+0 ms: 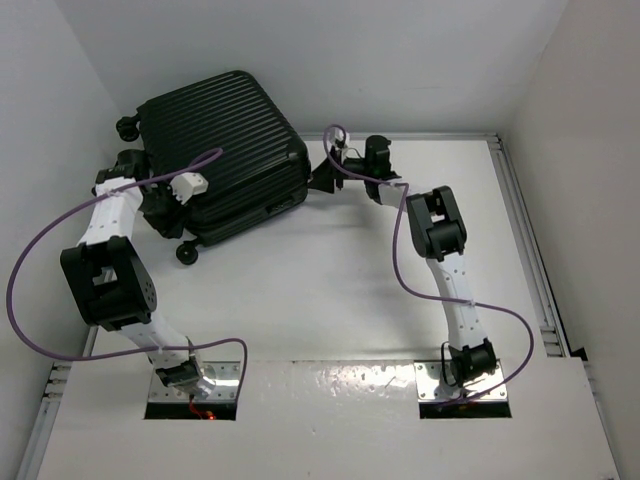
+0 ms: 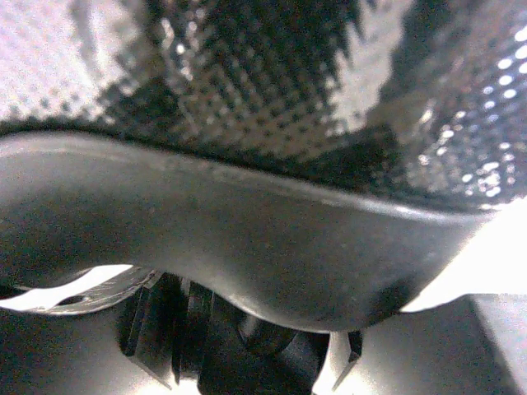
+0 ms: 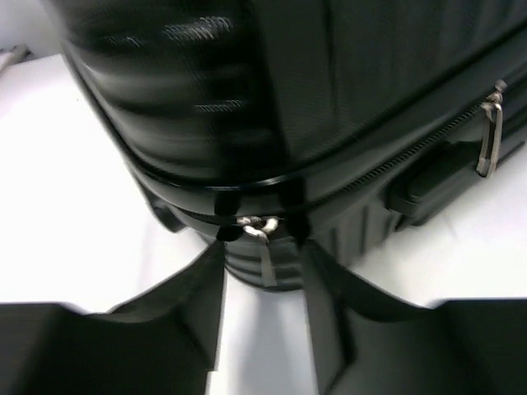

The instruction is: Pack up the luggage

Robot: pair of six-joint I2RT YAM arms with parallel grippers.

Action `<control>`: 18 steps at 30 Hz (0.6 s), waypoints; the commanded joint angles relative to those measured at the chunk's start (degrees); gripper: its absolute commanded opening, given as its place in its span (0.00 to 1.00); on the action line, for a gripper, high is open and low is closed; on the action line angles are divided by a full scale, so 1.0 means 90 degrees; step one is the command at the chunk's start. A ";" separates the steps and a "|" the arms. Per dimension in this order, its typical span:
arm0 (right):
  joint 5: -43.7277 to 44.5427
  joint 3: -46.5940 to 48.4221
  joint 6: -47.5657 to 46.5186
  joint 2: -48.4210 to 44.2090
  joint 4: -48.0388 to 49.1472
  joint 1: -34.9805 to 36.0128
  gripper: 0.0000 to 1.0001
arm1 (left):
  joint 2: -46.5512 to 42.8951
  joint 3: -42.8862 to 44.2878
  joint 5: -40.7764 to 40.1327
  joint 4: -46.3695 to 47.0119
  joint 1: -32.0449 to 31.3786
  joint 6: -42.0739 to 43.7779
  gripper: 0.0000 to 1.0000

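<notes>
Lying closed at the far left of the desk [image 1: 330,300], the luggage [image 1: 225,165] awaits zipping, I judge. The right gripper [image 3: 263,280] straddles a zipper pull [image 3: 265,247], jaws apart. Whether the left gripper [image 1: 158,205] is wide or narrow, I cannot tell.

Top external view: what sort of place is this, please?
Probably a robot test cell: a white table closed in by plain white walls, two robot arms bolted at its near edge, and a black suitcase lying on it.

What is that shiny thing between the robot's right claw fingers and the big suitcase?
A small silver zipper pull, hanging from the zip of the luggage. It dangles in the gap of the right gripper, as the right wrist view shows.
</notes>
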 commanded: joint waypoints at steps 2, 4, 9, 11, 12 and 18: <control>-0.0148 0.0434 -0.0126 0.0093 0.0087 0.0204 0.32 | 0.1165 -0.0011 -0.0864 0.3590 0.0038 -0.0878 0.11; 0.0047 0.0532 -0.0029 0.0171 0.0213 0.0204 0.17 | 0.1165 -0.0011 -0.0806 0.3590 0.0106 -0.0877 0.11; 0.0516 0.0435 0.0089 0.0094 0.0536 0.0204 0.00 | 0.1223 -0.0011 -0.0805 0.3590 0.0310 -0.0760 0.08; 0.0856 0.0367 -0.0125 -0.0004 0.0488 0.0224 0.00 | 0.1281 -0.0011 -0.0970 0.3735 0.0447 -0.0857 0.07; 0.1032 0.0347 -0.0310 -0.0033 0.0439 0.0224 0.00 | 0.1388 -0.0011 -0.1029 0.3804 0.0448 -0.0858 0.07; 0.3161 0.1010 -0.0996 0.0210 -0.0098 0.0175 0.00 | 0.1809 0.0380 -0.1371 0.3883 0.0711 -0.0936 0.04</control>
